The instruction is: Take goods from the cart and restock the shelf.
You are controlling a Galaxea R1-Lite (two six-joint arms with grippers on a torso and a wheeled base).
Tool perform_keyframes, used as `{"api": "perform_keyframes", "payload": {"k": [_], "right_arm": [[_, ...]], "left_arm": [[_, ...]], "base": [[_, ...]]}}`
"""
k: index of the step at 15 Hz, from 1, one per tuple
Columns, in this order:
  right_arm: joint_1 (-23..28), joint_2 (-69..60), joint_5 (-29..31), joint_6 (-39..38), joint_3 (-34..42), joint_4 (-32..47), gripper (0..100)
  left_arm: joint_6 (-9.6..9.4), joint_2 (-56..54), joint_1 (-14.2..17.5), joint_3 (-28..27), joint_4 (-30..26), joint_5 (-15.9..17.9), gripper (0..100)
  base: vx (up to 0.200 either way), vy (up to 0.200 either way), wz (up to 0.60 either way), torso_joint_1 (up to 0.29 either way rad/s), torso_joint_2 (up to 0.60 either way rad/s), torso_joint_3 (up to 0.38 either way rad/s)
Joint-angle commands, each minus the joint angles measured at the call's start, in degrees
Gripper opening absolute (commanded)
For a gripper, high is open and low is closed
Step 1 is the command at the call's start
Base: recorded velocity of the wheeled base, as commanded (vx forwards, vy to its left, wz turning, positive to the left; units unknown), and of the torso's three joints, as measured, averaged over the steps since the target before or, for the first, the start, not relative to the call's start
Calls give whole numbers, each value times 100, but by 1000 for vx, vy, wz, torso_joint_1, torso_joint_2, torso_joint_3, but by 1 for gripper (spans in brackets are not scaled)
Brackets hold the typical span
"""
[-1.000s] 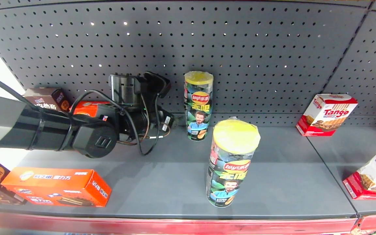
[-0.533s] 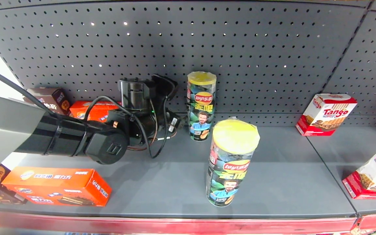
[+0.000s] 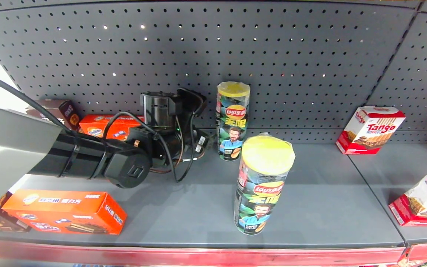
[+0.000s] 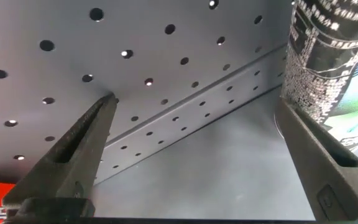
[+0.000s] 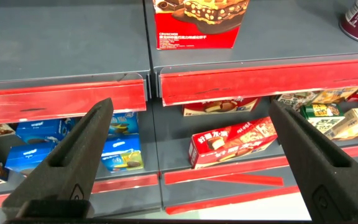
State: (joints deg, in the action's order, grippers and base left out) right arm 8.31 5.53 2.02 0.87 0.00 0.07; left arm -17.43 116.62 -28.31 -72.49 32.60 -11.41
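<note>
One tall yellow-lidded chip can (image 3: 232, 120) stands at the back of the grey metal shelf (image 3: 310, 207) beside the spread left gripper (image 4: 197, 102), a second can (image 3: 263, 185) in front; right gripper (image 5: 191, 102) spread, empty, restocking seemingly unfinished.

Dark grey perforated back panel (image 3: 291, 55)

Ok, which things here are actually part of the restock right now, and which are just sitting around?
In play:
- left tool, open
- rear chip can, right beside one of its fingers
- shelf

Lying about:
- front chip can
- orange box at the front
- wafer boxes on the right
- right tool, open, facing lower shelves
</note>
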Motion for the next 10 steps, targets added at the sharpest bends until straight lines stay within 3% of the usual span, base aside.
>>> {"api": "perform_keyframes", "payload": {"k": [1, 10], "right_arm": [[4, 9, 0, 1, 0, 1, 100], [4, 9, 0, 1, 0, 1, 100]], "left_arm": [[3, 46, -26, -11, 1, -2, 100], [21, 81, -114, -73, 1, -2, 100]], "base": [[0, 0, 0, 0, 0, 0], [0, 0, 0, 0, 0, 0]]}}
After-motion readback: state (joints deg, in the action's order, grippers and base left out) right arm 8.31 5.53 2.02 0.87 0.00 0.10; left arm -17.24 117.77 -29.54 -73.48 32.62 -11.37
